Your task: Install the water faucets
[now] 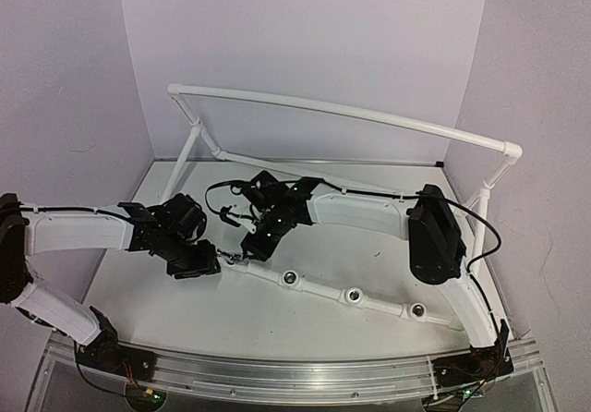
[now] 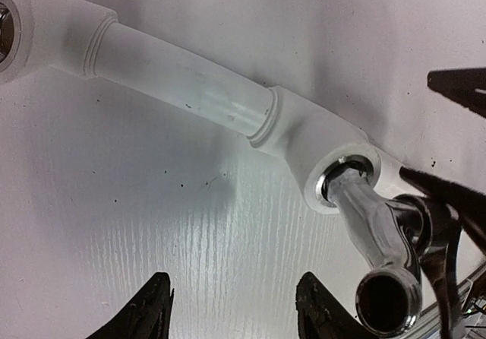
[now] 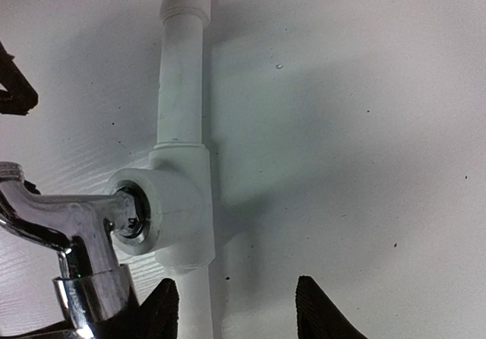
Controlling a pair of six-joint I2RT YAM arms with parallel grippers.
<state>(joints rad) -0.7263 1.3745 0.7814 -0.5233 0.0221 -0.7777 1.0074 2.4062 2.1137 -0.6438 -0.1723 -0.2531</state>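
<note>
A chrome water faucet (image 2: 377,229) sits with its stem inside the end socket (image 3: 163,202) of a white pipe (image 2: 182,73) lying on the white desk (image 2: 152,217) — its spout angles away from the fitting. The left claw (image 2: 235,312) hovers just beside it, fingers apart, holding nothing. The right claw (image 3: 231,312) is also spread and empty — the faucet lies just outside one finger. Seen from above, both arms meet at the pipe's left end.
</note>
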